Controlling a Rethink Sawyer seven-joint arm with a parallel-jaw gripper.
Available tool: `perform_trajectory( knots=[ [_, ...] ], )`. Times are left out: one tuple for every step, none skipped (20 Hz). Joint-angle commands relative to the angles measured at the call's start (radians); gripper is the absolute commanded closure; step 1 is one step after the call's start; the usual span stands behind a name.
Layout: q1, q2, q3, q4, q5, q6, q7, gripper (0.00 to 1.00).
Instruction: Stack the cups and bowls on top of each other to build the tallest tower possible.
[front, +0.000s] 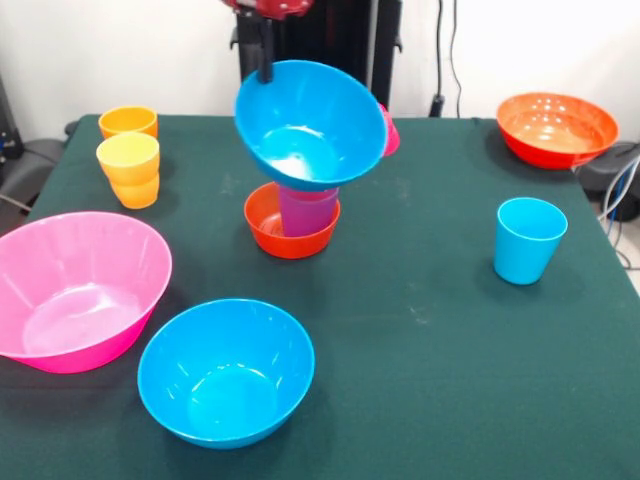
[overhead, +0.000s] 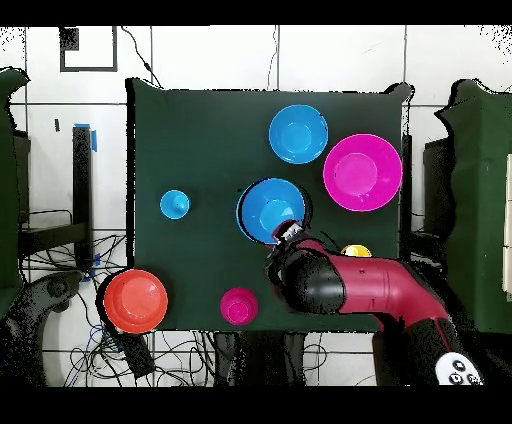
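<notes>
Front view, left to right. Pink bowl (front: 78, 290) at the left edge, upright, empty. Behind it an orange cup (front: 128, 122) alone, and just in front of that a yellow cup (front: 128, 158) sitting in or on another orange one; which, I cannot tell. Second blue bowl (front: 226, 372) near the front edge, upright, free.

Centre: small red bowl (front: 290, 222) on the cloth with the purple cup (front: 307, 210) standing in it. Over that, the held blue bowl (front: 310, 125), tilted hard so its mouth faces the camera, its low edge touching or just above the purple cup's rim. A bit of magenta bowl (front: 391, 130) shows behind it. Right: light blue cup (front: 528, 240) standing apart; wide orange bowl (front: 556, 128) at the far right corner.

Gripper (front: 266, 70): a dark finger runs down to the far-left rim of the held bowl, so it appears to be pinching that rim; the second finger is hidden, but the bowl hangs from it.

Arm pose: overhead, the arm (overhead: 350, 290) reaches in from the base side, wrist over the bowl's near edge.

Step in hand, as I judge it: carrying this bowl past the purple cup, toward the left of the front view. Done well, it means keeping the bowl clear of the cup and not letting go on the way. Released over the cup, it would likely slide off and may tip the cup.
</notes>
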Motion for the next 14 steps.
perform_trajectory(
  knots=[
    [-0.029, 0.011, 0.037, -0.044, -0.051, 0.124, -0.177, 1.0],
    [-0.024, 0.017, 0.033, -0.042, -0.057, 0.115, -0.166, 1.0],
    [-0.024, 0.022, 0.034, -0.045, -0.058, 0.111, -0.161, 1.0],
    [-0.019, 0.031, 0.031, -0.041, -0.062, 0.101, -0.148, 1.0],
    [-0.014, 0.035, 0.028, -0.035, -0.065, 0.09, -0.138, 1.0],
    [-0.009, 0.043, 0.026, -0.029, -0.066, 0.083, -0.126, 1.0],
    [-0.007, 0.048, 0.025, -0.023, -0.064, 0.079, -0.119, 1.0],
    [-0.003, 0.051, 0.022, -0.016, -0.063, 0.073, -0.109, 1.0],
    [0.0, 0.047, 0.019, -0.006, -0.057, 0.074, -0.101, 1.0],
    [0.003, 0.042, 0.017, 0.004, -0.051, 0.075, -0.093, 1.0],
    [0.007, 0.036, 0.016, 0.015, -0.039, 0.081, -0.083, 1.0],
    [0.01, 0.029, 0.016, 0.027, -0.027, 0.087, -0.074, 1.0],
    [0.01, 0.023, 0.022, 0.041, -0.005, 0.1, -0.068, 1.0],
    [0.01, 0.017, 0.029, 0.056, 0.016, 0.114, -0.062, 1.0]
  ],
)
